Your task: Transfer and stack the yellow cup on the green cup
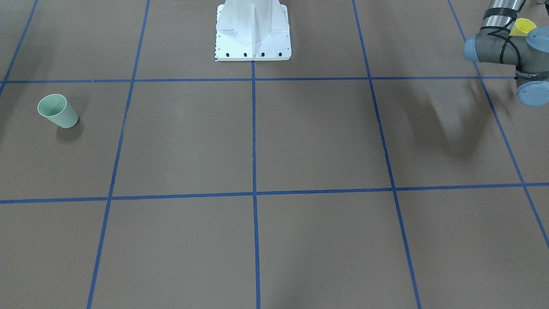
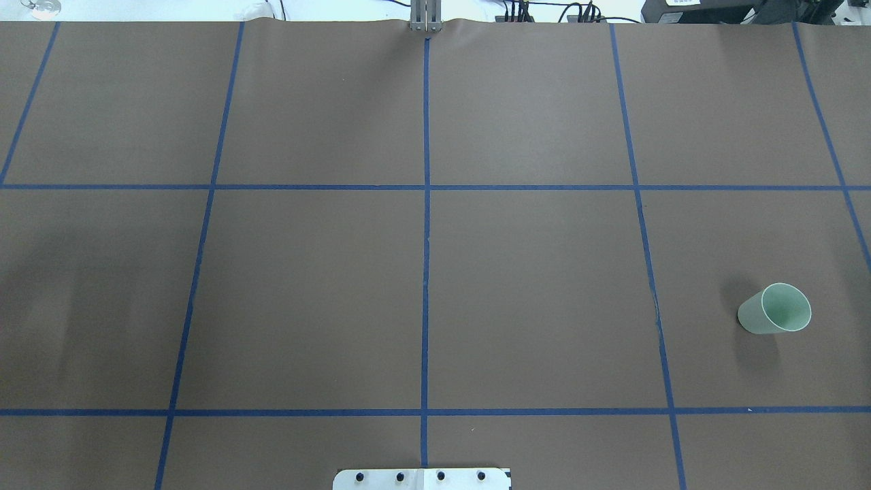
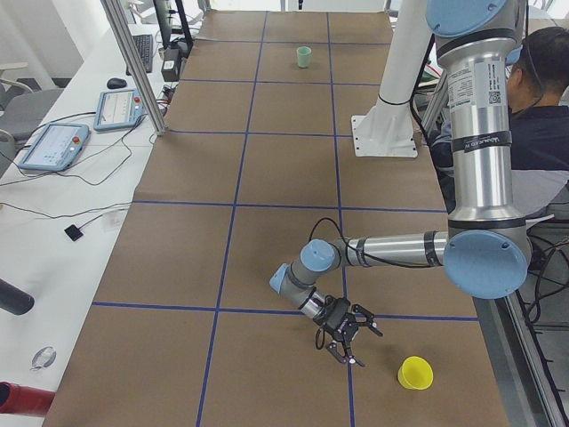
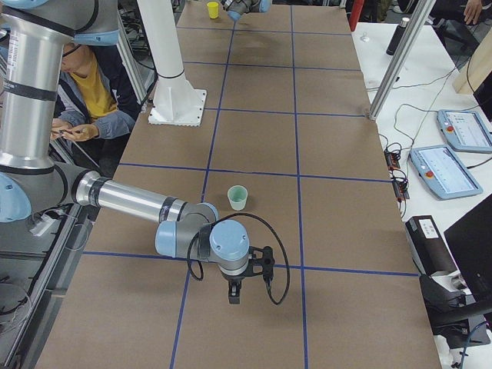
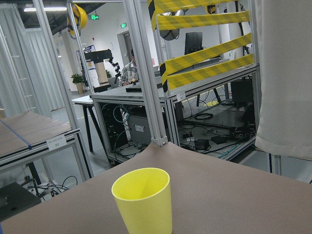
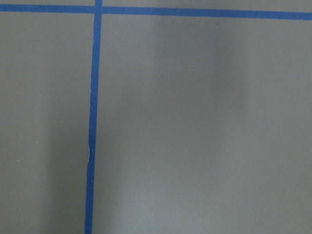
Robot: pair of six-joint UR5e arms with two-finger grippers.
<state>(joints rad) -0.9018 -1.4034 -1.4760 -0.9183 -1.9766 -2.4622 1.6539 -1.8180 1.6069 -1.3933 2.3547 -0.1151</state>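
The yellow cup [image 5: 144, 200] stands upright, mouth up, on the brown table near its corner, close in front of the left wrist camera. It also shows at the end of the table [image 3: 414, 373], partly hidden behind the left arm's wrist [image 1: 523, 26]. The left gripper [image 3: 347, 347] hovers low beside it, a short way apart; it is open. The green cup [image 2: 776, 309] stands upright at the opposite end [image 1: 58, 110]. The right gripper [image 4: 234, 296] points down at bare table near the green cup [image 4: 238, 197]; it is open.
The white robot pedestal [image 1: 253, 38] is at the table's robot-side edge. Blue tape lines [image 2: 426, 272] grid the table. A seated person [image 3: 542, 107] is beside the robot. Tablets [image 4: 453, 131] and aluminium posts [image 4: 396, 58] line the operators' side.
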